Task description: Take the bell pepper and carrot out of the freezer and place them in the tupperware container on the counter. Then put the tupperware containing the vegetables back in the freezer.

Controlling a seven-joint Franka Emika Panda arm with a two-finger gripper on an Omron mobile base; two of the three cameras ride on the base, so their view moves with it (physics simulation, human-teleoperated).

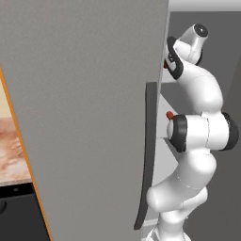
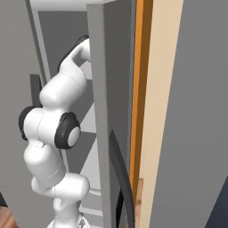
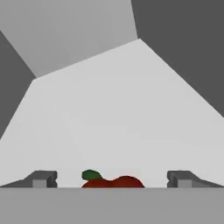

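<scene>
Inside freezer (image 1: 94, 117), on pale shelf (image 3: 113, 113), bell pepper (image 3: 114, 181) lay just ahead of claw (image 3: 112, 179), between its two tips. Claw jaws stood wide apart, holding nothing. Likely step: grasp pepper. Advice: advance low along shelf, keep pepper centred, clear green stem (image 3: 90, 175), close on widest part, lift before backing out. Small orange-red piece (image 1: 169, 114), probably carrot, sat on shelf edge by arm.

A rendered home kitchen: a tall grey freezer (image 1: 89, 117) stands open with a long dark curved handle (image 1: 147, 155) and pale shelves (image 3: 118, 113) inside. Beside it runs a pinkish-brown marbled table (image 1: 10, 150) edged in orange wooden cabinetry (image 2: 139, 89), above a black appliance front (image 1: 21, 216).
</scene>
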